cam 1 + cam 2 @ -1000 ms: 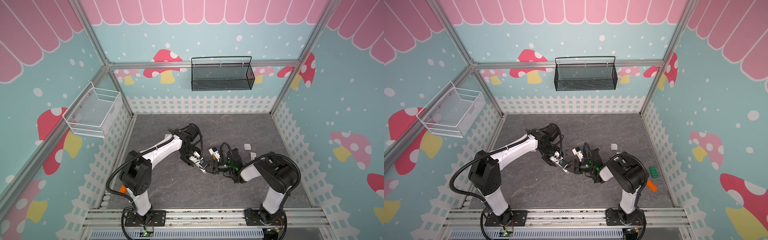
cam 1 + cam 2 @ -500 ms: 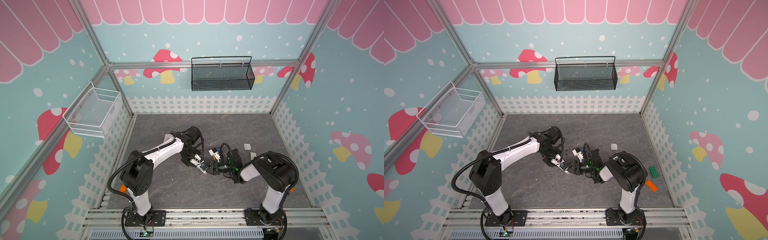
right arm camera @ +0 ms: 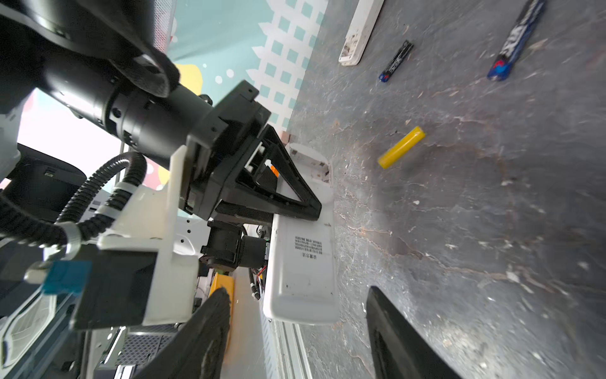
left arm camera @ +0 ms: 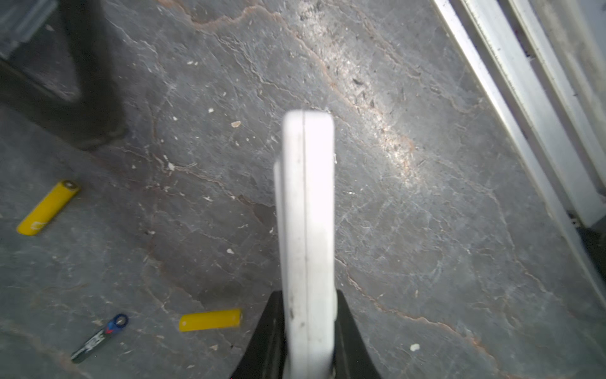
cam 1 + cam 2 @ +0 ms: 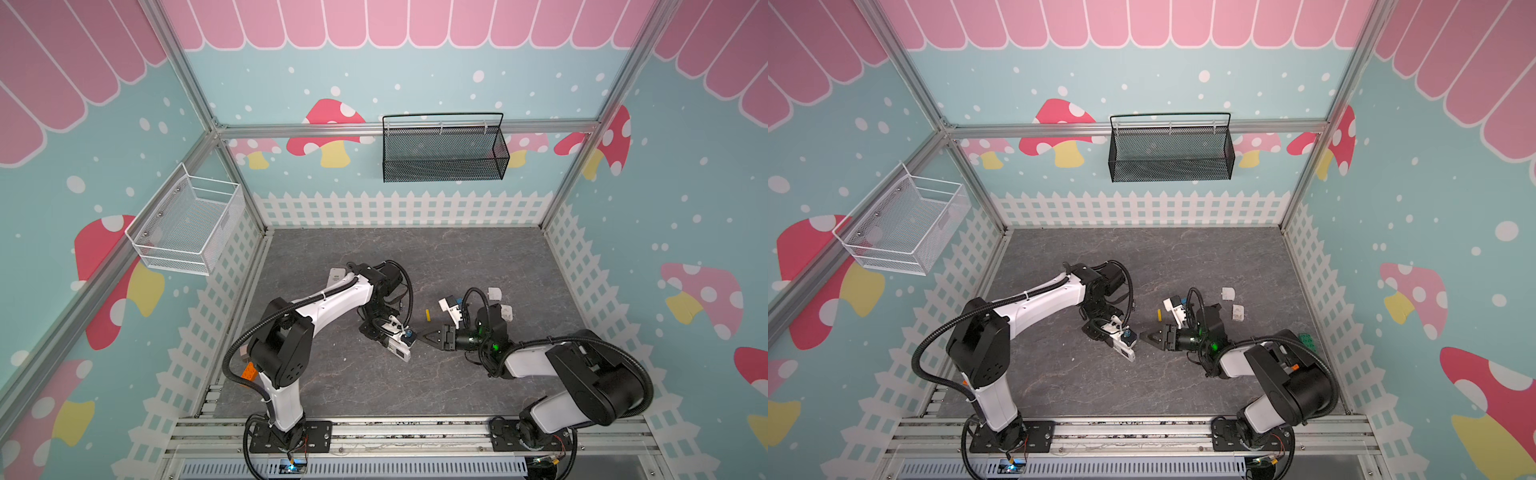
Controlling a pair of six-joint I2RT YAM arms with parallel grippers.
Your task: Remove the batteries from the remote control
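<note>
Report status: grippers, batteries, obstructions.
Left gripper shut on remote. Right gripper open beside it. Yellow batteries and black batteries out, loose on floor. Nothing blocking.

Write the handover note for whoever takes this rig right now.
Left gripper: shut on the white remote, clamped across its thickness.
Right gripper: open, empty, at the remote's free end.
Yellow batteries and black batteries: all four loose on the floor.
Done: four batteries out.
Left: compartment partly hidden, so check it; second remote lies apart, state unclear.
</note>
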